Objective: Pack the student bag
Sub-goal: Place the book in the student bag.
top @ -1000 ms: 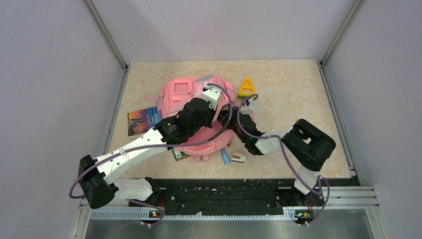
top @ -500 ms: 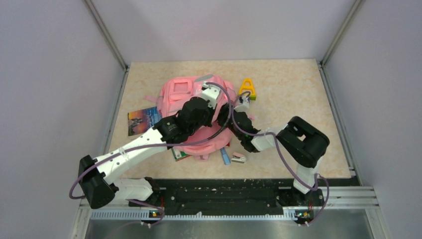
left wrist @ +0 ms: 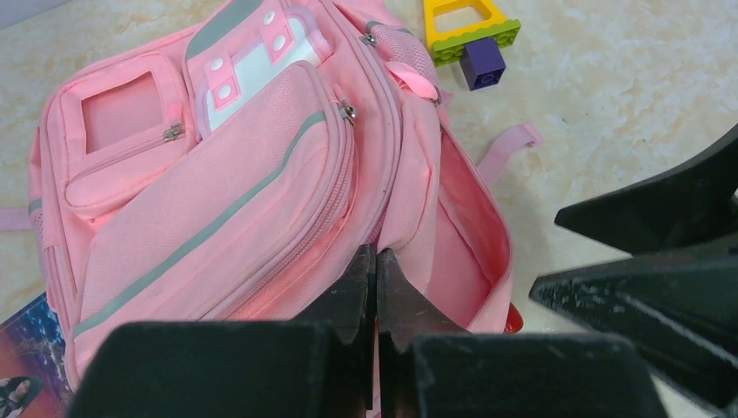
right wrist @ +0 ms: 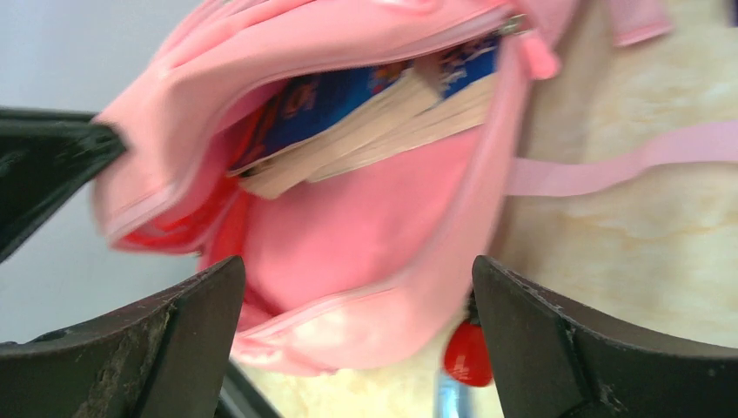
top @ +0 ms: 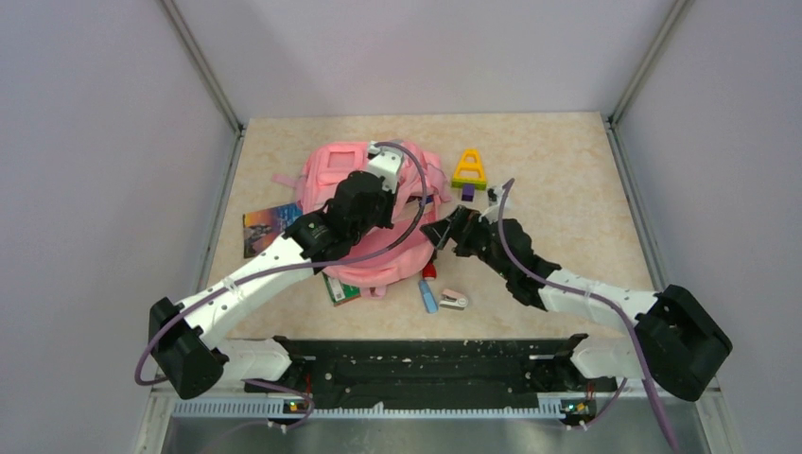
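The student bag (top: pixel 336 175), pink with grey-mint stripes, lies on the table with its main opening facing right. My left gripper (left wrist: pixel 376 254) is shut on the upper edge of that opening and holds it lifted; in the top view it (top: pixel 402 206) sits over the bag's right side. Books (right wrist: pixel 374 104) show inside the bag (right wrist: pixel 365 226). Just outside the opening, my right gripper (right wrist: pixel 357 292) stands wide open with nothing between its fingers (left wrist: pixel 648 209); in the top view it (top: pixel 437 233) is at the bag's right edge.
A yellow triangle toy (top: pixel 469 168) and a purple block (top: pixel 467 192) lie right of the bag. A picture book (top: pixel 270 227) lies at its left, a green book (top: pixel 340 290) under its near edge. A red thing (right wrist: pixel 467 353), a blue item (top: pixel 427 299) and a small stapler (top: pixel 454 300) lie near.
My right gripper opened and drew back out of the bag toward the right, its arm swinging out. The left gripper shifted slightly left and away, still holding the bag's edge.
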